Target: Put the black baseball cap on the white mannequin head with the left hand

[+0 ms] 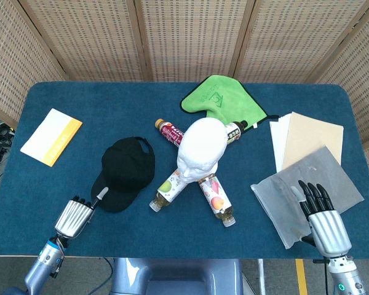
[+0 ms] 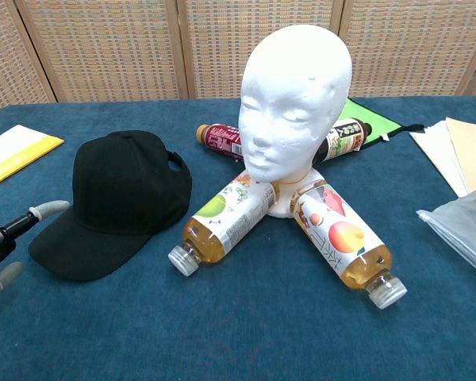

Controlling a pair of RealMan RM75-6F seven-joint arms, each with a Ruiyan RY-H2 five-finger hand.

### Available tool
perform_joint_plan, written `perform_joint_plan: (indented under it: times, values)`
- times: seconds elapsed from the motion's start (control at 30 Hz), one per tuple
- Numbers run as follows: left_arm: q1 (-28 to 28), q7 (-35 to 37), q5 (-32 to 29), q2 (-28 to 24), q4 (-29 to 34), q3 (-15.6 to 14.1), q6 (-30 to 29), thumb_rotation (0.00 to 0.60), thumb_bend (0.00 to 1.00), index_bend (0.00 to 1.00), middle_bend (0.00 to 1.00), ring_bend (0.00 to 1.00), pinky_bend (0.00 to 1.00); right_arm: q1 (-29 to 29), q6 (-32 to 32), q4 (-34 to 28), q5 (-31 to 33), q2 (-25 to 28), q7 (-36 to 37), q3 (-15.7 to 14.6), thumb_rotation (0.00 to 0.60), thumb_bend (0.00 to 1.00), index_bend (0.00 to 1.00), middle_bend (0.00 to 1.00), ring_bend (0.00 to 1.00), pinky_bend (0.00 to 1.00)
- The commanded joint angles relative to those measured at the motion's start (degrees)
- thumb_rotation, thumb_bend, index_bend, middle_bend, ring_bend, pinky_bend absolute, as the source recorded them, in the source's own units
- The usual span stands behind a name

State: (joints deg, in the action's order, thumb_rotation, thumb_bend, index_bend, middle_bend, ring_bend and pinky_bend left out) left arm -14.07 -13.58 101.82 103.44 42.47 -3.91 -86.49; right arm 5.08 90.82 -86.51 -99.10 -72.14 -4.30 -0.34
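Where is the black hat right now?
The black baseball cap lies flat on the blue table, left of the white mannequin head in both views. Its brim points toward the left hand, which sits just beside it.

Matt cloth cap [image 1: 126, 172], foam-like mannequin head [image 1: 201, 146] (chalky), glossy bottles [image 2: 222, 218]
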Motion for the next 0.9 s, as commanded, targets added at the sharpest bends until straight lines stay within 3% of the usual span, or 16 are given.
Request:
perform_joint_plan:
  times: [0.03, 0.9]
  values:
    - [-0.2, -0.1, -0.2, 0.5, -0.6, 0.1, -0.3, 0.600, 0.44, 0.02, 0.85, 0.79, 0.72, 0.1, -0.1, 0.0, 0.0, 0.0, 0.1, 0.0, 0.600, 0.05, 0.02, 0.00, 0.00, 0.00]
    - [-1.3, 0.2, -3.2, 6.1, -8.1, 0.7, 0.8, 0.600, 0.42, 0.02, 0.85, 0.79, 0.72, 1.7, -1.6, 0.0, -0.8, -1.2, 0.3, 0.0, 0.600, 0.05, 0.02, 0.00, 0.00, 0.00]
